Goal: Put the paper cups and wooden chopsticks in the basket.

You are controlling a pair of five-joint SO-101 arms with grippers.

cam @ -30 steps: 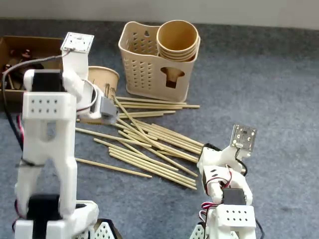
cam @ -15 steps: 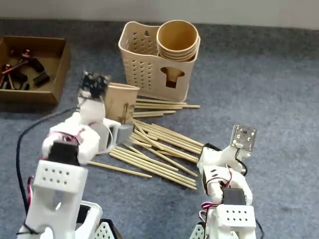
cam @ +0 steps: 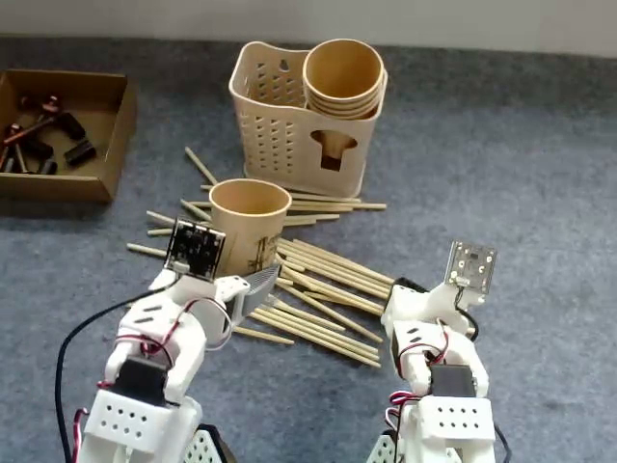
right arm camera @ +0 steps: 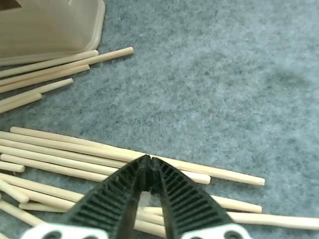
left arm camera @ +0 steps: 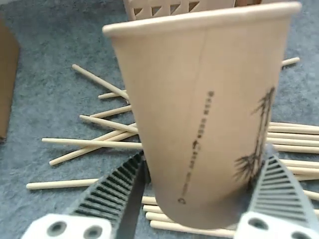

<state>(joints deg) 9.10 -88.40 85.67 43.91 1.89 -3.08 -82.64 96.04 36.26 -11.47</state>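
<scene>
Grip: left gripper [left arm camera: 204, 155] jaws clamp the upright paper cup [left arm camera: 199, 89] low, so a straight lift off the wooden chopsticks [cam: 323, 311] toward the basket [cam: 270, 135] seems safest; right gripper [right arm camera: 148, 160] jaws closed, empty.

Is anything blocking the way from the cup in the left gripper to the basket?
Nothing visible does. The tan paper cup in the left gripper stands upright just in front of the beige plastic basket. Only wooden chopsticks lie flat between them.
</scene>
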